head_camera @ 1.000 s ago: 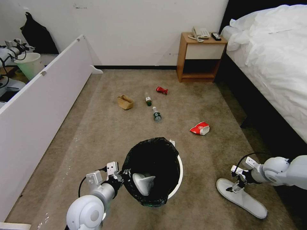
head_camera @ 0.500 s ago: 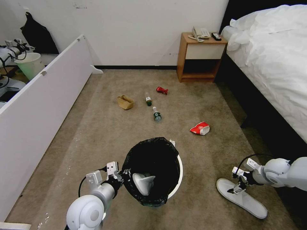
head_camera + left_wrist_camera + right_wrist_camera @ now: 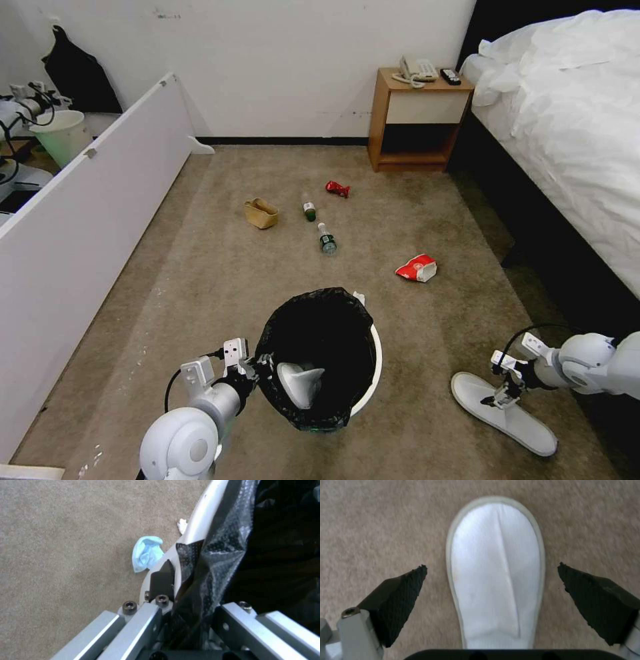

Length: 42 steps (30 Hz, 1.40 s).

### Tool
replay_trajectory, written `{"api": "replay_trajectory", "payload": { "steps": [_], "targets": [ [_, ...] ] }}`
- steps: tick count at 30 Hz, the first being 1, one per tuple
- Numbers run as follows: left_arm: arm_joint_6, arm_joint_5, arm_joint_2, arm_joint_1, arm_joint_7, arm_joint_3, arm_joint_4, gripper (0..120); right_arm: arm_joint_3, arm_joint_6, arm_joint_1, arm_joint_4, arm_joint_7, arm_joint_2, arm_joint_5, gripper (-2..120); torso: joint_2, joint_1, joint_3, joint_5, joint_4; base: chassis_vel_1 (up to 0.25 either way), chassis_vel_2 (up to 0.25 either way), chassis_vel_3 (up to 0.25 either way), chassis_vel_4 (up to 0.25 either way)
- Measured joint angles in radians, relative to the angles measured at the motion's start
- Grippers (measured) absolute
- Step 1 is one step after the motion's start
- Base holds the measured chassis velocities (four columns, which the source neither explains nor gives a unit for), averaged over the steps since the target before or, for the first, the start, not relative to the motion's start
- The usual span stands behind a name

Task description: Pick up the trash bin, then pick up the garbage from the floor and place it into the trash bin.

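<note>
The trash bin [image 3: 375, 357], white with a black bag, stands in front of me, and my left gripper [image 3: 257, 365] is shut on its near-left rim [image 3: 206, 515]. One white slipper [image 3: 298, 381] lies inside it. The other slipper [image 3: 517, 421] lies on the carpet at the right, with my open right gripper [image 3: 501, 395] just above its toe end [image 3: 496, 562], one finger on each side. A blue mask [image 3: 145, 553] and a tissue [image 3: 182, 525] lie by the bin. Farther off are a snack packet [image 3: 417, 268], two bottles [image 3: 327, 240], a red wrapper [image 3: 337, 189] and a paper bag [image 3: 261, 213].
A long white partition [image 3: 87, 220] runs along the left, with a pale green bin [image 3: 61, 137] behind it. A wooden nightstand [image 3: 417, 123] stands at the far wall. The bed [image 3: 573, 133] lines the right side. Open carpet lies between.
My right gripper has sunk a little and drifted right over the floor slipper. The left arm and the bin have stayed put.
</note>
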Motion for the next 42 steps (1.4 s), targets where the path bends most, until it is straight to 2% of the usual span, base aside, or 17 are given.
{"api": "replay_trajectory", "payload": {
  "steps": [5, 18, 32, 42],
  "targets": [
    [-0.001, 0.000, 0.001, 0.002, 0.000, -0.002, 0.000, 2, 0.046, 0.001, -0.051, -0.029, -0.001, -0.041, 0.002, 100, 0.000, 0.000, 0.000, 0.0000, 0.0002, 0.000, 0.000, 0.000, 0.000],
    [-0.003, -0.001, 0.003, 0.004, 0.000, -0.007, -0.002, 2, 0.107, 0.000, -0.141, -0.060, -0.002, -0.083, -0.001, 100, 0.000, 0.000, 0.000, 0.0000, 0.0000, 0.000, 0.000, 0.000, 0.000],
    [-0.005, -0.005, 0.011, 0.002, 0.000, -0.007, -0.002, 2, 0.103, 0.000, -0.144, -0.072, -0.003, -0.072, -0.002, 100, 0.000, 0.000, 0.000, 0.0000, 0.0001, 0.000, 0.000, 0.000, 0.000],
    [-0.005, -0.001, 0.007, 0.003, 0.000, -0.004, 0.001, 2, 0.099, -0.001, -0.143, -0.042, 0.001, -0.034, -0.002, 100, 0.000, 0.000, 0.000, 0.0000, -0.0001, 0.000, 0.000, 0.000, 0.000]
  ]
}}
